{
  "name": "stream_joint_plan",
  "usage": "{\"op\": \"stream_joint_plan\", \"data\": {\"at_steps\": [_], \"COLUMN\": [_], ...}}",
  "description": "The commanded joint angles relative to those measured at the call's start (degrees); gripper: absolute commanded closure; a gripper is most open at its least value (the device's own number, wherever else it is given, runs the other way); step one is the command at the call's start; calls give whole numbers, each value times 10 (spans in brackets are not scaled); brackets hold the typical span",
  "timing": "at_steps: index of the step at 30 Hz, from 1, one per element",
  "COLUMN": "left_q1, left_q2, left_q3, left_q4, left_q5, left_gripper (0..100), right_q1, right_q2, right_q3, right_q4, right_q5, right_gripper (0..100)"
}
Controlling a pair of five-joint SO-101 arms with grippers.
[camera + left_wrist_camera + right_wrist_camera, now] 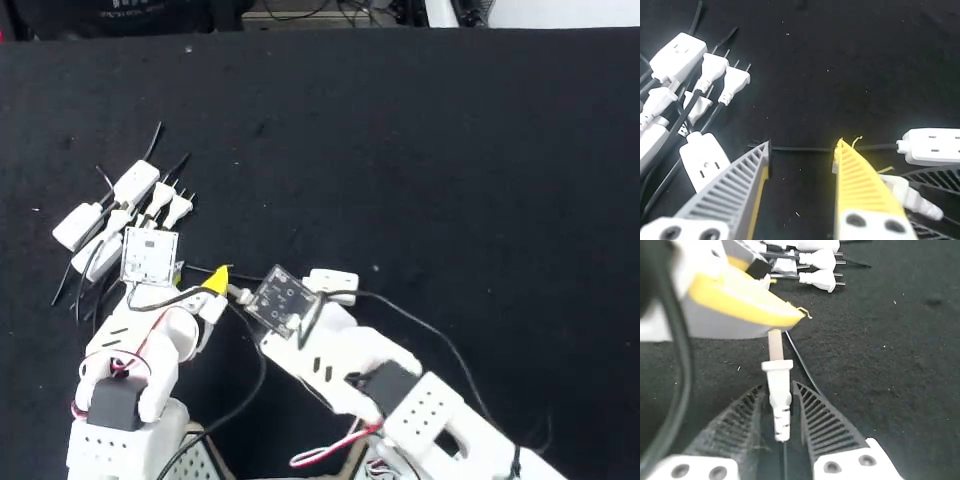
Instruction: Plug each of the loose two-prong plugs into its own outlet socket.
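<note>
Clamping a white plug (779, 401) in its right gripper (777, 386) beside the partly open left gripper (803, 145), the robot seems to have seated none yet; other plugs (735, 82) lie loose nearby.

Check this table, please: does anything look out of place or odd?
Yes. The white two-prong plug held in the right gripper points its prongs at the yellow finger of the left gripper, not into the white outlet socket beside it. Whether they touch, I cannot tell.
</note>
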Motion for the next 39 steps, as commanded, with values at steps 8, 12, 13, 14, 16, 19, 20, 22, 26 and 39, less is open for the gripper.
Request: {"op": "stream_joint_plan", "data": {"at_steps": [8,12,13,14,16,19,20,22,26,39], "left_q1": [7,7,7,4,0,-30,-48,-80,-90,40], "left_q2": [2,2,2,2,2,2,2,2,2,2], "left_q3": [-5,-5,-5,-6,-13,-40,-50,-64,-63,-1], "left_q4": [-5,-4,-4,-6,-8,-7,-7,-8,-8,-7], "left_q5": [-6,-6,-6,-6,-5,-2,2,33,62,13], "left_gripper": [787,787,787,787,787,787,787,787,787,787], "right_q1": [-25,-25,-25,-25,-25,-25,-25,-25,-34,-68], "right_q2": [-145,-152,-148,-147,-147,-147,-147,-147,-147,-153], "right_q3": [22,24,24,24,26,27,27,26,28,2], "right_q4": [37,35,35,36,38,65,75,87,90,105], "right_q5": [-4,-33,-34,-33,-33,1,10,15,18,-2], "right_gripper": [988,988,988,988,988,988,988,988,988,988]}}
